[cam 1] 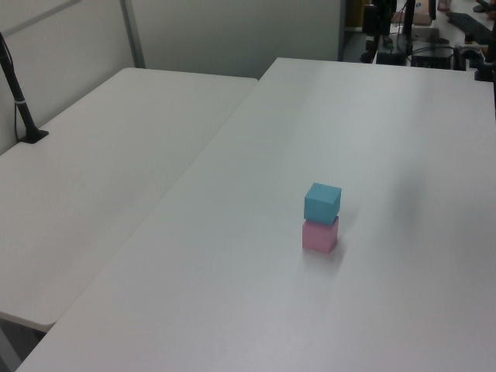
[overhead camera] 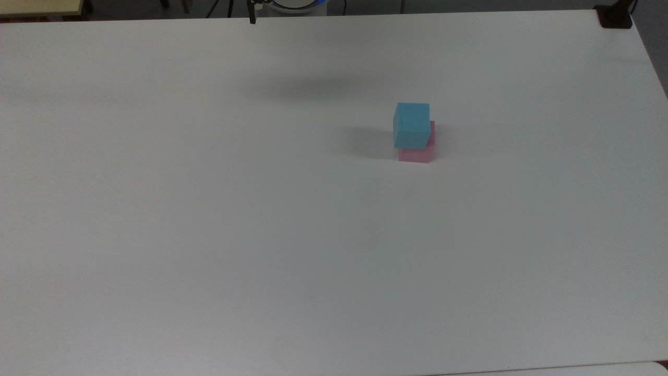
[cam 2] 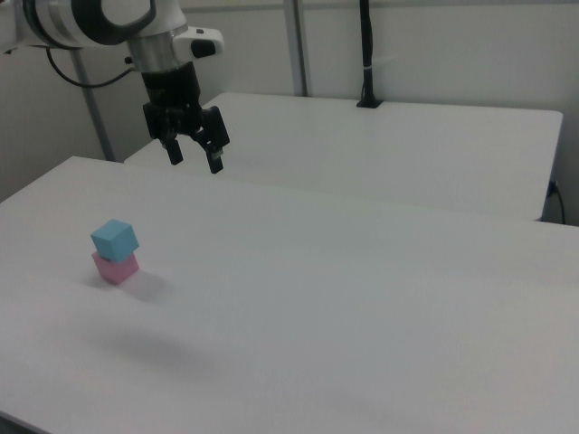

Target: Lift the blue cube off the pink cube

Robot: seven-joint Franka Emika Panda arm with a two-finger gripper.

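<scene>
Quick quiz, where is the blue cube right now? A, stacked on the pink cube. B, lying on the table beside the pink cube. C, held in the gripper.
A: the blue cube sits on the pink cube, while the open gripper hangs high above the table, holding nothing.

Small matte sky-blue cube (overhead camera: 412, 124): plain cyan faces, no pattern. Small matte pale-pink cube (overhead camera: 416, 154): plain pink. Flat white table top (overhead camera: 209, 209): uniform white w/ soft grey shadows. My black two-finger gripper (cam 2: 194, 155) on white arm.
</scene>
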